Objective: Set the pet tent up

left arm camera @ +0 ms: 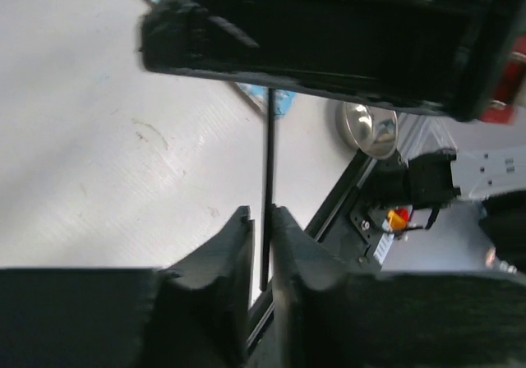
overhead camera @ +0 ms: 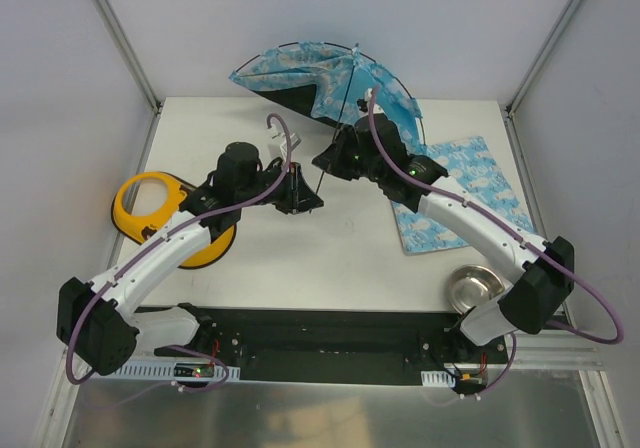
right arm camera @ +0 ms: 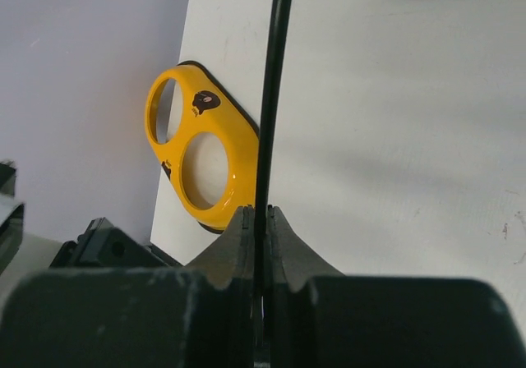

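The pet tent (overhead camera: 320,73), light blue print fabric on thin black poles, stands partly unfolded at the table's far edge. A thin black pole (overhead camera: 321,176) runs down from it. My right gripper (overhead camera: 328,160) is shut on this pole, which passes straight up between its fingers in the right wrist view (right arm camera: 271,97). My left gripper (overhead camera: 308,201) is just below. Its jaws stand a narrow gap apart around the pole's free end (left arm camera: 267,179). The pole lies against the right finger (left arm camera: 288,245), with a sliver of table showing on the other side.
A yellow double bowl holder (overhead camera: 160,208) lies at the left edge, also in the right wrist view (right arm camera: 197,150). A flat blue print mat (overhead camera: 460,193) lies at the right. A metal bowl (overhead camera: 477,286) sits near the right arm's base, also in the left wrist view (left arm camera: 367,127).
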`<state>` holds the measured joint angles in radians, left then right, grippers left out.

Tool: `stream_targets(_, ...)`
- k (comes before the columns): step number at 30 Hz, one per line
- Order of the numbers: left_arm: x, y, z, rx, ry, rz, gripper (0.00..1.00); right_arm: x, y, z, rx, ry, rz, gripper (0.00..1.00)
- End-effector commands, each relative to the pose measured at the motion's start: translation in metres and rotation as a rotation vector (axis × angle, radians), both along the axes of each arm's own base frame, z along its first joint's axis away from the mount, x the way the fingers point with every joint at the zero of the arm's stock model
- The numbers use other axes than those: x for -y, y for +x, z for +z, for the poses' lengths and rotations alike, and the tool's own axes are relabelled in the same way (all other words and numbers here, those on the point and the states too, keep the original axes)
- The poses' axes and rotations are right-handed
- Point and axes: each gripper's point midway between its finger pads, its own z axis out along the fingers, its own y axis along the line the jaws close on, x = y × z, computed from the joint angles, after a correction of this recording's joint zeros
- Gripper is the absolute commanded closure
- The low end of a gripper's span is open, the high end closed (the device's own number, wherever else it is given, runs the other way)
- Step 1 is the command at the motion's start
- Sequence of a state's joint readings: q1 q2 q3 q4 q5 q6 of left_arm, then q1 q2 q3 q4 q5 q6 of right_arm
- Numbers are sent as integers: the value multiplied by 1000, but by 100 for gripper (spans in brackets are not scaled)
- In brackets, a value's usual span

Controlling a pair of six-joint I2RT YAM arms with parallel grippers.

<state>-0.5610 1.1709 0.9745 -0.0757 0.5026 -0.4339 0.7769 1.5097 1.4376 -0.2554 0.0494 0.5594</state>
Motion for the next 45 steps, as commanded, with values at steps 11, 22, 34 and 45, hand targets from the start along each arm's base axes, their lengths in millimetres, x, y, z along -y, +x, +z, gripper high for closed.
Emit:
stream_targets(11, -4, 43, 32, 95, -31, 167, 100, 13, 0, 40, 140, 46, 29, 65)
stream_targets(22, 1, 54, 45, 130, -48, 165, 100, -5, -16, 24, 119, 29, 139, 73)
stream_targets(34, -2, 50, 51, 145, -64, 143, 85, -3, -6, 14, 112, -11, 113, 100)
stream_targets(45, -53, 68, 98, 226, -154, 207, 33, 2, -7, 15, 98, -22, 112, 100)
